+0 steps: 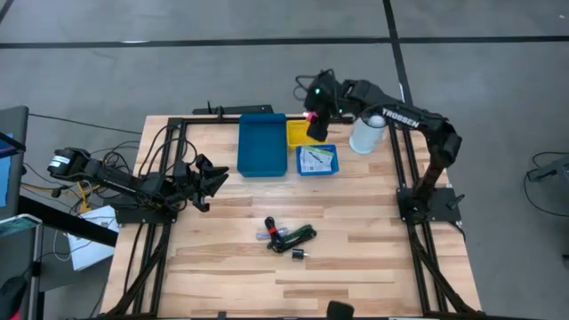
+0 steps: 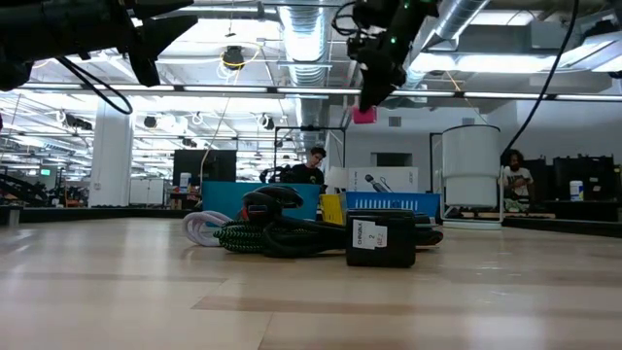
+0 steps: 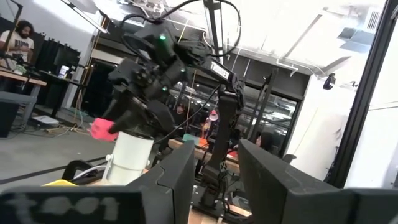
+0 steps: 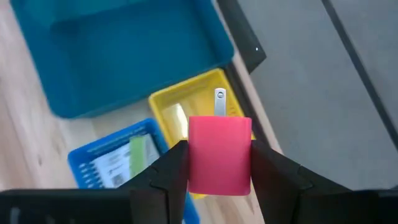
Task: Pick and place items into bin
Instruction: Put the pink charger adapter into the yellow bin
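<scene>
**A:** Pink block (image 4: 219,155) clamped between the right gripper (image 1: 313,118) fingers, one dark finger (image 4: 166,174) pressed on each side, and it hangs in the air, off the table (image 1: 356,267).

**B:** Where over the table?

**A:** Near the far edge, right above the yellow bin (image 4: 186,109). From the wrist, a small metal piece (image 4: 220,102) shows just past the block, over the yellow bin's floor. The large teal bin (image 1: 262,145) sits against the yellow one on the left, and the small blue bin (image 1: 317,160) with a printed card in it lies just nearer the front.

**B:** And the arm itself?

**A:** The right arm rises from its base by the right edge, elbows up and reaches across towards the far edge, passing over the white jug (image 1: 366,135), wrist tipped down. From table height the gripper hangs high, the pink block at its tip.

**B:** The rest of the items?

**A:** Coiled cables (image 1: 293,236) in a tangle, green and black, lie at the middle of the table toward the front edge, with a small black piece (image 1: 298,254) just beside them. All well apart from the right gripper.

**B:** Left side?

**A:** The left gripper (image 1: 213,178) waits by the left edge, held well above the table, fingers a little apart with nothing between them.
</scene>
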